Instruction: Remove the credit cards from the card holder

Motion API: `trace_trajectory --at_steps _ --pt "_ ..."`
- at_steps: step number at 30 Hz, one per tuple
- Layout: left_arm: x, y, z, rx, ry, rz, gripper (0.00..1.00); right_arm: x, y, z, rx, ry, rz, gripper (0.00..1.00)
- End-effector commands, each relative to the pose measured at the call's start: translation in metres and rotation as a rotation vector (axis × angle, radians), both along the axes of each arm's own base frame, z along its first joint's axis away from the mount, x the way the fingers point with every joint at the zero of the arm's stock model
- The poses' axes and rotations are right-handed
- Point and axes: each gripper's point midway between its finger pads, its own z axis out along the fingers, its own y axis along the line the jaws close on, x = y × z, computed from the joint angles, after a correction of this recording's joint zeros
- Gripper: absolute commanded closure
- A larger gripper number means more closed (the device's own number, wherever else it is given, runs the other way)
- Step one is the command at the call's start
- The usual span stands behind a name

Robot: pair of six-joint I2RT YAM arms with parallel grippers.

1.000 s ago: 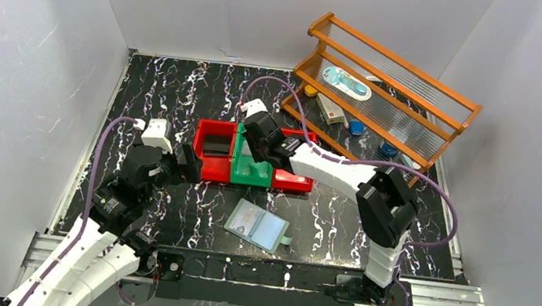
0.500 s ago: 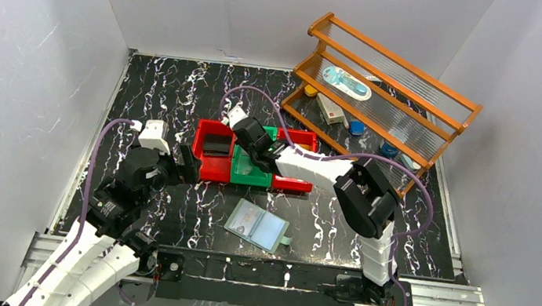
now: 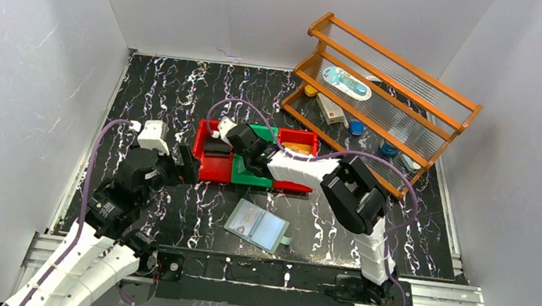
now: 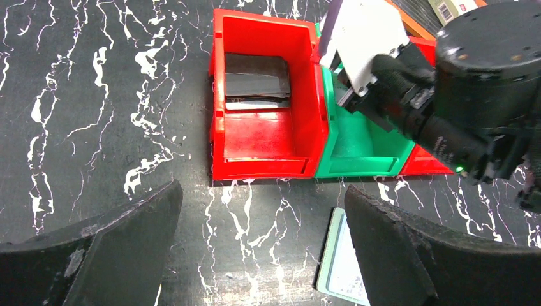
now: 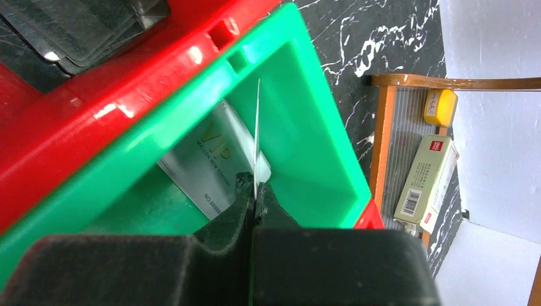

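Bare table (image 3: 173, 93) lies open at the upper left of the top view, while the row of bins (image 3: 198, 147) with the right arm (image 3: 305, 169) stretched over it bars the centre, the wooden rack (image 3: 386, 97) fills the upper right, and the card holder (image 3: 258, 227) lies lower centre.

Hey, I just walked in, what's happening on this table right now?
The right gripper is shut on a thin card, seen edge-on, over the green plastic bin, where a silvery grey VIP card lies. Dark cards sit in the red plastic bin beside it. The sage-green folding card holder lies open on the black marbled table nearer the arms. The left gripper hangs open, holding nothing, near the red bin.
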Motion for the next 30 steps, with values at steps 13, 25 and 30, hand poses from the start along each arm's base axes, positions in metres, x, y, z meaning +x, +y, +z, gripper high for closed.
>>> trace_trajectory --at_steps 13,25,30 --pt "0.0 0.006 -0.001 0.013 -0.009 0.024 0.02 -0.004 -0.002 0.01 -0.036 0.03 0.015 0.7" --pt "0.0 0.005 -0.003 0.018 0.003 0.018 0.02 -0.012 0.001 0.036 0.12 0.049 -0.009 0.55" --pt "0.0 0.005 -0.004 0.019 0.006 0.016 0.02 -0.022 0.003 0.068 0.277 0.064 -0.032 0.49"
